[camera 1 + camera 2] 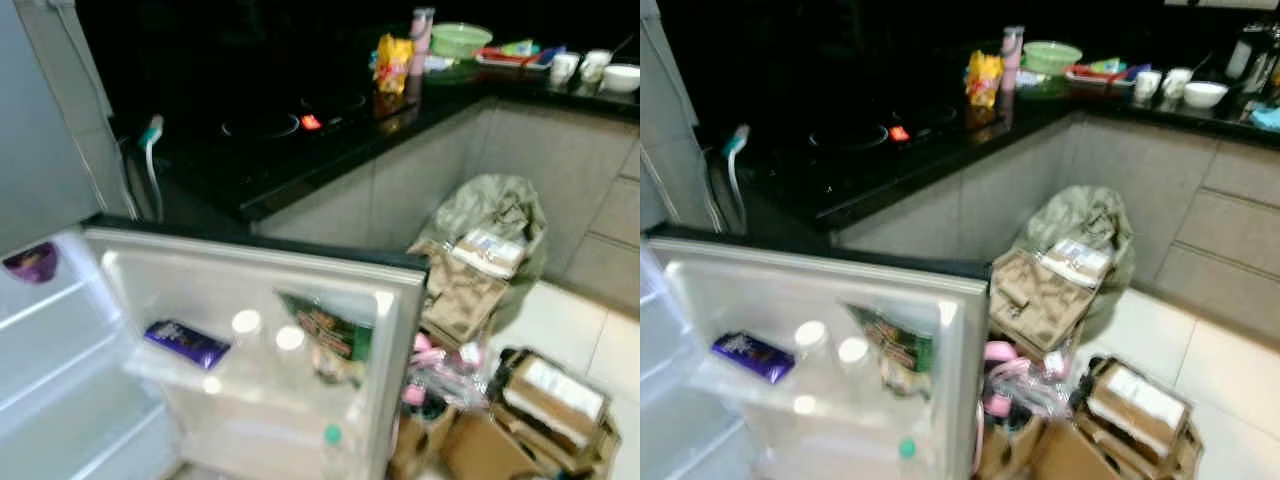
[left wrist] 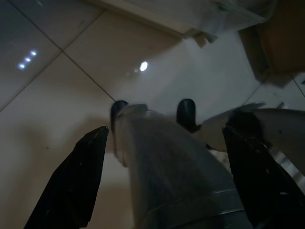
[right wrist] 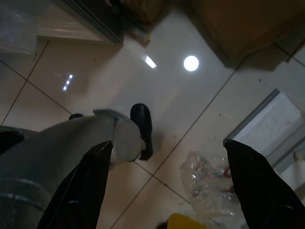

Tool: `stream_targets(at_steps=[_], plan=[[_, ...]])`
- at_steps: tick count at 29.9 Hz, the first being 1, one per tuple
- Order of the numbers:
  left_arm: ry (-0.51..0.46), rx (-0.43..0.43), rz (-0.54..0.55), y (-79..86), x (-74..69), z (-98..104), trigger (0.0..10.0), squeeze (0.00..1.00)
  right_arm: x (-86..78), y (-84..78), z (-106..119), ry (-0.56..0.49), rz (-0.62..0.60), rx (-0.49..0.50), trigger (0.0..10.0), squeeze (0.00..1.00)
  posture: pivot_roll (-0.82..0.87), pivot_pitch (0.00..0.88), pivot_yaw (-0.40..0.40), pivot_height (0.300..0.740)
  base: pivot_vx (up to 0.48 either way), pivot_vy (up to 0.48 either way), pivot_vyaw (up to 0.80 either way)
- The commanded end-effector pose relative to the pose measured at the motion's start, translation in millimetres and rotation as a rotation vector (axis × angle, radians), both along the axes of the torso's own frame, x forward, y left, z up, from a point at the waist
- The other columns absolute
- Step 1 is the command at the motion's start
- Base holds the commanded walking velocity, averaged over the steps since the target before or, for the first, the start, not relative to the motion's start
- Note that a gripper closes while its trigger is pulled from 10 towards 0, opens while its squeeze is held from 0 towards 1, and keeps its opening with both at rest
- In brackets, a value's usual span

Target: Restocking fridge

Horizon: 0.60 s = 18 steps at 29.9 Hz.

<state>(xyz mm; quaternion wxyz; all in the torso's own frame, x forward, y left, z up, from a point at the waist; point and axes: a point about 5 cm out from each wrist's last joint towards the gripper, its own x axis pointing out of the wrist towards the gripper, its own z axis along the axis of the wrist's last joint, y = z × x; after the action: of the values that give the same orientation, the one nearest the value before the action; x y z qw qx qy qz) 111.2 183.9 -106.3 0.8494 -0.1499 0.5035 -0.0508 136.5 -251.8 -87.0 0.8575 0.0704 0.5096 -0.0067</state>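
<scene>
Both arms hang down over the floor; the left gripper (image 2: 162, 181) and right gripper (image 3: 167, 186) have wide open, empty jaws. The fridge door (image 1: 250, 330) is open, with a purple packet (image 1: 186, 343) on its shelf. Behind sits the black counter (image 1: 300, 150).

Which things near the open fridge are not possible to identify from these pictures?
- Green packet in the fridge door shelf: blurred in the head views, label unreadable.
- Purple item inside the fridge: cut by the left edge.
- Cardboard boxes: contents hidden by flaps.
- Crumpled clear plastic on the floor: contents unclear in the right wrist view.
</scene>
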Motion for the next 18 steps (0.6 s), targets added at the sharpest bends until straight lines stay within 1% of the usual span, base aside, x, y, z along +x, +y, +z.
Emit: stream_targets(at_steps=[1,2,6,18], plan=[[0.049,-0.005,0.010,-0.6,-11.7,-3.7,10.0,0.00,-2.1,2.7,-0.8,0.000,0.005,0.039,10.0,0.00,-0.12,0.000,-0.008,0.740,0.000,0.000,0.79],[0.051,-0.005,0.023,0.1,-12.0,-3.8,10.0,0.00,-2.2,4.6,-1.0,-0.001,0.016,0.058,10.0,0.00,-0.12,0.000,-0.009,0.740,0.000,0.000,0.78],[0.056,0.003,0.039,1.5,-12.3,-4.0,10.0,0.00,-1.8,6.3,-1.0,-0.003,0.031,0.073,10.0,0.00,-0.12,0.000,-0.010,0.740,0.000,0.000,0.78],[0.060,-0.011,0.033,-1.3,-12.5,-4.3,10.0,0.00,-0.1,3.6,1.3,-0.022,0.031,0.097,10.0,0.00,-0.12,0.000,-0.010,0.740,0.000,0.000,0.78]])
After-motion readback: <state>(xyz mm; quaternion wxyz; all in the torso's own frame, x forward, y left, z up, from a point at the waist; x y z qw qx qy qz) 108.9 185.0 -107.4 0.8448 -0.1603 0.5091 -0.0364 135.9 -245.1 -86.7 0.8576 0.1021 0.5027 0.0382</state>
